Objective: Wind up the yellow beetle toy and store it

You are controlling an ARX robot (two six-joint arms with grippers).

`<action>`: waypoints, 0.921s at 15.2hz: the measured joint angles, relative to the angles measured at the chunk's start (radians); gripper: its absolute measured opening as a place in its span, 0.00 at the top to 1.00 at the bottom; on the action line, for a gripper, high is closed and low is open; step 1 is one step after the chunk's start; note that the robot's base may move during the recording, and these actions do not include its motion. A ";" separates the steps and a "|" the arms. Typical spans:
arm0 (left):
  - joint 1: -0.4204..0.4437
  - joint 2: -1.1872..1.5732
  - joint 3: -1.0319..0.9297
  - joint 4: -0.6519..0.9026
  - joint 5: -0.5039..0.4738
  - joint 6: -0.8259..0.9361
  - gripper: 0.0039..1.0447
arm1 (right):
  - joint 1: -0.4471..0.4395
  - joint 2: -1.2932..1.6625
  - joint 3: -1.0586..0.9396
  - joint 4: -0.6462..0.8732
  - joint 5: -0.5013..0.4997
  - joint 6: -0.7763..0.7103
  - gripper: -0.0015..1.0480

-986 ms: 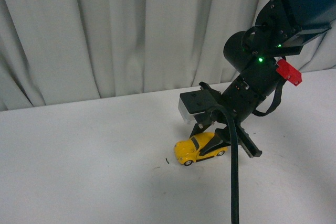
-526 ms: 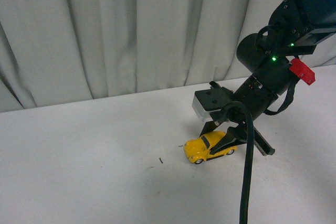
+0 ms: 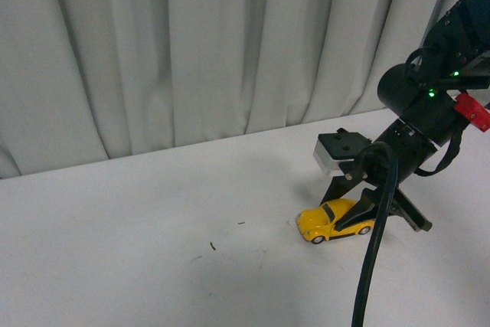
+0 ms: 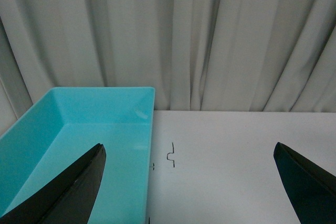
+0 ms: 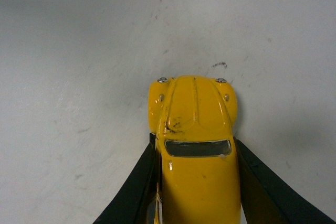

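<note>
The yellow beetle toy (image 3: 334, 220) stands on its wheels on the white table, at the right in the front view, its nose pointing left. My right gripper (image 3: 354, 216) is shut on the toy's sides from behind. In the right wrist view the toy (image 5: 195, 145) fills the middle, with a black finger (image 5: 137, 187) pressed on each side of its body. My left gripper (image 4: 189, 182) is open and empty, above the table beside a turquoise bin (image 4: 68, 145); the left arm is out of the front view.
The white table (image 3: 138, 266) runs to a grey curtain (image 3: 191, 44) at the back. Small dark marks (image 3: 212, 246) lie on the table left of the toy. The right arm's black cable (image 3: 375, 266) hangs in front of the toy.
My right gripper has drawn the toy to the right across the table, wheels still down. The small dark marks on the table now show further left in the front view.
</note>
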 joint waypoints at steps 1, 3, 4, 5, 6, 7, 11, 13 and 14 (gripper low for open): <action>0.000 0.000 0.000 0.000 0.000 0.000 0.06 | -0.019 -0.005 -0.009 -0.005 0.000 0.000 0.65; 0.000 0.000 0.000 0.000 0.000 0.000 0.06 | -0.051 -0.013 -0.026 -0.013 0.000 -0.003 0.65; 0.000 0.000 0.000 0.000 0.000 0.000 0.06 | -0.068 -0.019 -0.035 -0.018 0.000 -0.004 0.65; 0.000 0.000 0.000 0.000 0.000 0.000 0.06 | -0.080 -0.023 -0.043 -0.022 0.000 -0.005 0.65; 0.000 0.000 0.000 0.000 0.000 0.000 0.06 | -0.090 -0.025 -0.046 -0.026 0.000 -0.006 0.65; 0.000 0.000 0.000 0.000 0.000 0.000 0.06 | -0.098 -0.026 -0.050 -0.025 0.000 -0.006 0.65; 0.000 0.000 0.000 0.000 0.000 0.000 0.06 | -0.101 -0.032 -0.056 -0.018 0.000 -0.006 0.66; 0.000 0.000 0.000 0.000 0.000 0.000 0.06 | -0.100 -0.032 -0.059 -0.008 -0.004 -0.006 0.54; 0.000 0.000 0.000 0.000 0.000 0.000 0.06 | -0.099 -0.032 -0.061 -0.002 0.001 -0.006 0.45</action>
